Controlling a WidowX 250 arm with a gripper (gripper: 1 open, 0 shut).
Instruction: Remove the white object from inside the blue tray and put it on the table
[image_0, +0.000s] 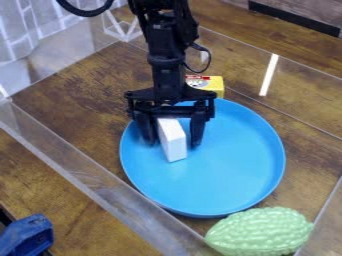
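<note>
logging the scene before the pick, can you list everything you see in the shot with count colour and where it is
white object: 1, white, in the blue tray, left of its middle, between the fingers of the hand
blue tray: 1, bright blue, centre of the table
yellow box: 1, yellow with a label, on the table behind the tray, partly hidden by the arm
green bumpy object: 1, light green, bottom right, beside the tray's near rim
blue item: 1, dark blue, bottom left corner, cut off
table: 1, dark brown wood, clear walls around it
hand: 1, black, open, pointing down, straddling the white object
</note>
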